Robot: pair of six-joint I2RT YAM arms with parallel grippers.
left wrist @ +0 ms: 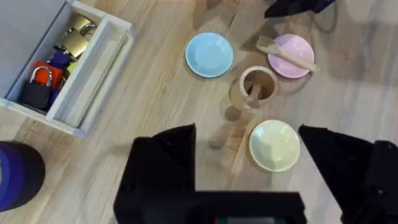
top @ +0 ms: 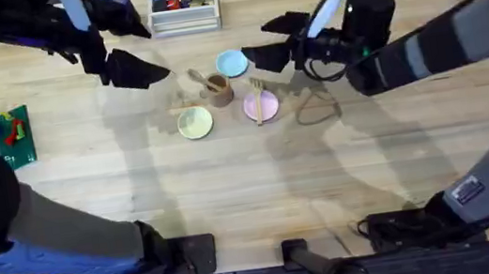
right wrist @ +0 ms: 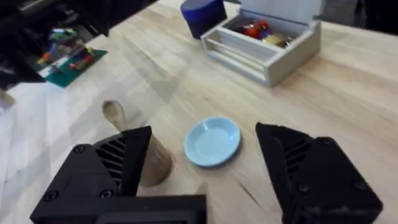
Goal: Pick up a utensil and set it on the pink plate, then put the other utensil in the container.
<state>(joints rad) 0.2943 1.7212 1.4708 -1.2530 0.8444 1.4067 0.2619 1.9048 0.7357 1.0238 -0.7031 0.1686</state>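
Overhead, fork (top: 259, 102) on pink plate (top: 268, 106), spoon (top: 207, 81) in cup (top: 219, 90) (both hands (top: 152, 70) (top: 262, 42) agape, empty)

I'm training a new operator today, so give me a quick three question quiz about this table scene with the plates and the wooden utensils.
1. True or false: the fork lies on the pink plate.
2. Where is the spoon? A) on the blue plate B) standing in the cup C) on the yellow plate
3. Fill in: both the left gripper and the right gripper are ____.

Key:
1. True; it rests across the plate, tines past the rim.
2. B; its bowl sticks up out of the cup.
3. Open; neither holds anything.
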